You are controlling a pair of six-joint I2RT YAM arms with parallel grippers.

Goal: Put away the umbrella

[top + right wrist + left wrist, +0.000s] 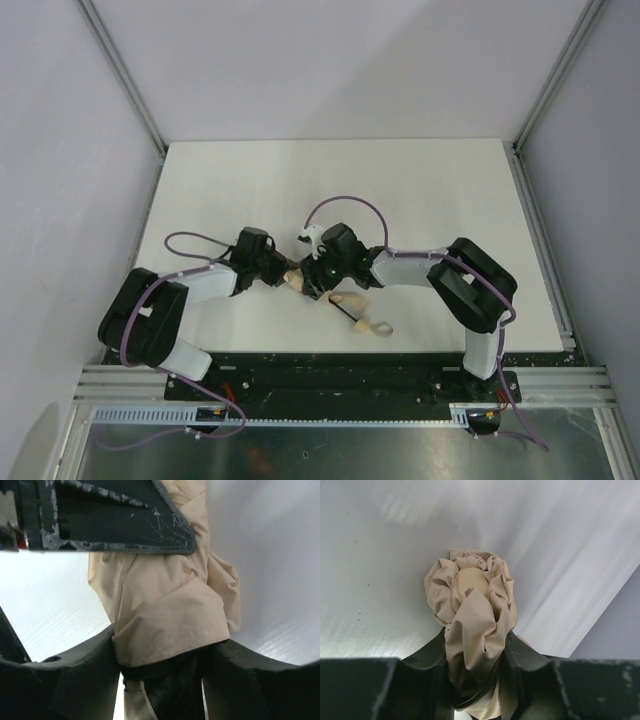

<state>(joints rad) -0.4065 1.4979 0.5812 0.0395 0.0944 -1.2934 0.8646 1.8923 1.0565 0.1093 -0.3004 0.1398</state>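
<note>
Beige cloth, bunched tight: the umbrella (298, 280) sits near the front middle of the white desk (400, 190), gripped from the left side only. The left tool (475, 665) is clenched on the tip end, and the folds bulge out past its fingers in a rosette. The right tool (165, 665) is open around the same bundle just beside it. The left tool's finger crosses close above in the right wrist view, so the two heads crowd each other. Whether the bundle touches the desk I cannot tell. The black shaft (350, 312) runs toward the near right to the tan handle (378, 327), which lies on the desk near the right arm. A purple cable (345, 198) loops above the right tool.
</note>
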